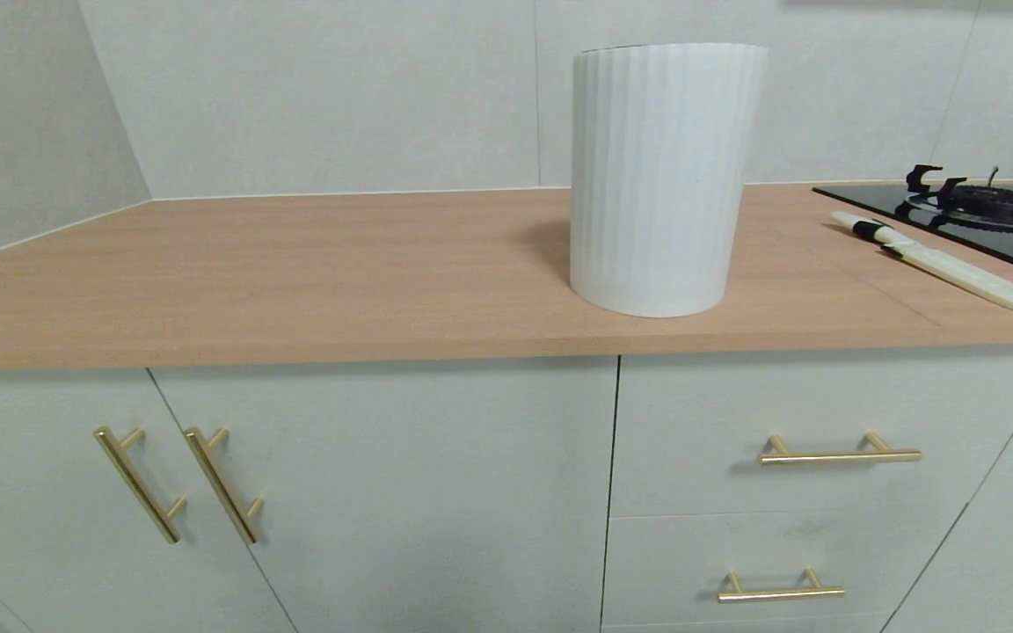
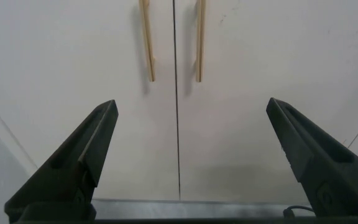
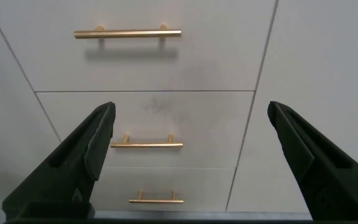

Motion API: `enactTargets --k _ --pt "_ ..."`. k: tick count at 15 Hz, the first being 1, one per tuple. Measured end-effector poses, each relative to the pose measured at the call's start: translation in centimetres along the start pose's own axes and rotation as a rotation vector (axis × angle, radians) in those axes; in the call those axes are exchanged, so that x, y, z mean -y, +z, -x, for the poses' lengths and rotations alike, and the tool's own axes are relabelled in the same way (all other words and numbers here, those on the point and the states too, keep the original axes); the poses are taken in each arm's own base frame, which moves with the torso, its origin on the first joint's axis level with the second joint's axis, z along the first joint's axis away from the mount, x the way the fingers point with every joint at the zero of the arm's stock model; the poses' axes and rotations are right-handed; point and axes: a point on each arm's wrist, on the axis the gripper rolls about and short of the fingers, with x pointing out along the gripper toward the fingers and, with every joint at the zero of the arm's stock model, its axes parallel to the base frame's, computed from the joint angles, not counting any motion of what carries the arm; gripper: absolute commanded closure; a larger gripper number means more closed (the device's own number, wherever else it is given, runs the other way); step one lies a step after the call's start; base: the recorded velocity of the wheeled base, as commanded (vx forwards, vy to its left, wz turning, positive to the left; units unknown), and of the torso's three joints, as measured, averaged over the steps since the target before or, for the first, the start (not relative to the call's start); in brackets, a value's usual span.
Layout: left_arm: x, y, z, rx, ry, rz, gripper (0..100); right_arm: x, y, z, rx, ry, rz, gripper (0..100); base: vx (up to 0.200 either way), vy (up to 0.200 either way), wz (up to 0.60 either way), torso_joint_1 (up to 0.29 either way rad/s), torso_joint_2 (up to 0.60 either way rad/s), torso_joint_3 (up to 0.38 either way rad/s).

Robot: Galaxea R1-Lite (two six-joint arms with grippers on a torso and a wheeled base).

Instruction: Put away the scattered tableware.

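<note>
**On the countertop: knife by the hob, container upright**

On the wooden countertop [image 1: 295, 272], toward its right end, a cream knife [image 1: 933, 261] with two black bands near one end. Lying flat and slantwise, banded end toward the back, other end toward the front edge. Just beside the near edge of a black glass hob [image 1: 885, 200]; touching or not, impossible to tell. On the hob, a black burner grate [image 1: 986, 202].

Left of the knife and apart from it, a tall ribbed white container [image 1: 660, 176], upright on the wood near the front edge, inside hidden from view. Behind, a pale tiled wall [image 1: 339, 97], meeting the counter along the back and turning a corner at the left.

Below the counter, at the left, two pale cabinet doors [image 2: 260, 143] with a pair of gold bar handles [image 2: 146, 40] set side by side at the seam. At the right, a stack of drawers [image 3: 166, 68], each with a horizontal gold bar.

Left gripper [image 2: 191, 109] in front of the cabinet doors, jaws spread wide, nothing between them. Right gripper [image 3: 191, 111] in front of the drawers, jaws likewise wide apart and holding nothing.
</note>
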Motion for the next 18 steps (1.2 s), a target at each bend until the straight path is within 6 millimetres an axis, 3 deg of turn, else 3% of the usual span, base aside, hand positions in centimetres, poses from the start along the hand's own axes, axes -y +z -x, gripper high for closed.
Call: enactTargets --k 9,18 --pt "0.00 0.00 0.00 0.000 0.000 0.001 0 0.00 0.00 0.00 0.000 0.001 0.000 0 0.000 0.000 0.00 0.000 0.00 0.000" --pt "0.00 0.00 0.00 0.000 0.001 0.001 0 0.00 0.00 0.00 0.000 0.001 0.000 0 0.000 -0.200 0.00 0.002 0.00 0.003"
